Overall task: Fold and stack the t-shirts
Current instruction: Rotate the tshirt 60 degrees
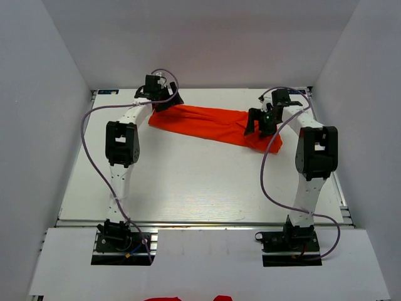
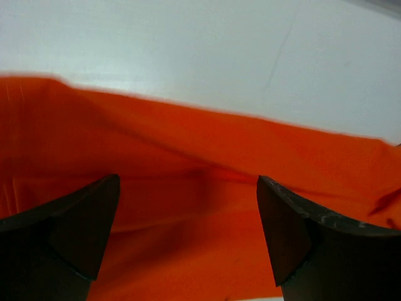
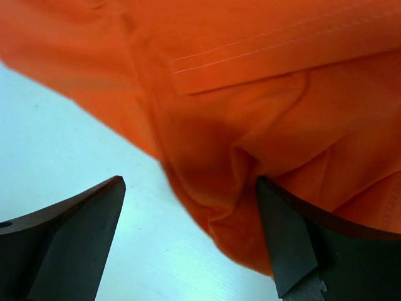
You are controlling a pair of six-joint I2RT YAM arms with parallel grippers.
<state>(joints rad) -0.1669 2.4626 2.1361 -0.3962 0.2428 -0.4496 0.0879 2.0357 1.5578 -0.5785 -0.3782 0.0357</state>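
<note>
Top external: t-shirt [image 1: 210,124] lay as a bunched strip across the far part of the table [image 1: 188,182], running left to right. — A
Claws? — B
Left claw [image 1: 164,97] sat at its left end, right claw [image 1: 258,124] at its right end. Both released: wrist views showed fingers spread wide over the cloth. — A
Flat? — B
No, wrinkled; a stitched hem showed in the right wrist view. — A

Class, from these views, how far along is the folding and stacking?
Done: no folded shirt or stack. In hand: one t-shirt lies bunched, left gripper and right gripper open over its ends. Left: folding it and stacking; more red cloth waits at the top view's bottom edge.
</note>
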